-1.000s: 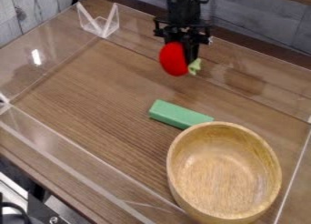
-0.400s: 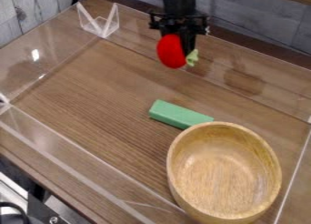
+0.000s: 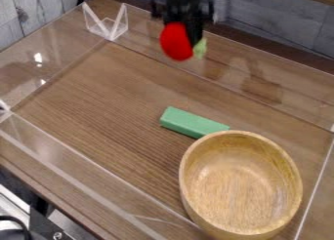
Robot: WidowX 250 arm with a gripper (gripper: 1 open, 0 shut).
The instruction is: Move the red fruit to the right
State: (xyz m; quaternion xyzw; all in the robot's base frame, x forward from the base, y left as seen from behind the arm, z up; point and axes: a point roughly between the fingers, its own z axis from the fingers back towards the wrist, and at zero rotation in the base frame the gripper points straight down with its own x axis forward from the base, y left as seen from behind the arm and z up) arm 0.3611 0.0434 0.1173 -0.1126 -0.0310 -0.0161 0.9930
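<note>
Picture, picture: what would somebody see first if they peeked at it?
The bright red fruit pops out first, pinched in the black end effector at the top, up off the wooden table. Next comes the big wooden bowl at the bottom right, with a flat green block lying just beside its rim.

Single robot arm seen at top edge, mostly cropped. Gripper (image 3: 182,29) black, blurred. Dark vertical wrist section seen above fingers, running out of frame. Broader black crosspiece seen just above fingers, wider than wrist. Fingers short, dark, paired. Cables, screws, markings not made out through blur.
</note>
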